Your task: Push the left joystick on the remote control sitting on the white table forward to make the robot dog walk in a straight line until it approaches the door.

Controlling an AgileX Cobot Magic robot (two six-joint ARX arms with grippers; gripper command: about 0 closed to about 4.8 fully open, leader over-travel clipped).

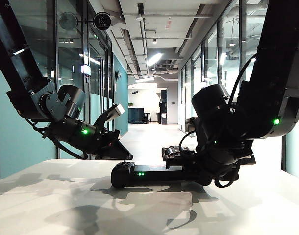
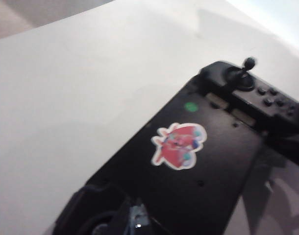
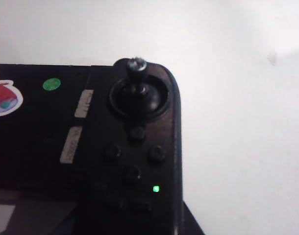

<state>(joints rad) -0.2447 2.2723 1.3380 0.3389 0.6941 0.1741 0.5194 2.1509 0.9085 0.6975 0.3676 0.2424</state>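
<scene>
The black remote control [image 1: 149, 175] lies on the white table [image 1: 66, 205], with a reddish sticker [image 2: 179, 145] on its flat middle. My left gripper [image 1: 121, 152] hovers low over its left end, its fingertips [image 2: 137, 218] pressed together into one point beside the round well of the left joystick [image 2: 98, 226]; the stick itself shows just beneath them. My right gripper [image 1: 215, 166] is shut on the controller's right end. The other joystick [image 3: 136, 66] stands upright there. A low black boxy shape [image 1: 178, 152], probably the robot dog, shows just past the table's far edge.
A glass-walled corridor [image 1: 149, 132] runs straight away behind the table to a dark doorway [image 1: 162, 105] at its end. Green lights glow on the controller [image 1: 139, 174] and on both arms. Bare white tabletop surrounds the controller.
</scene>
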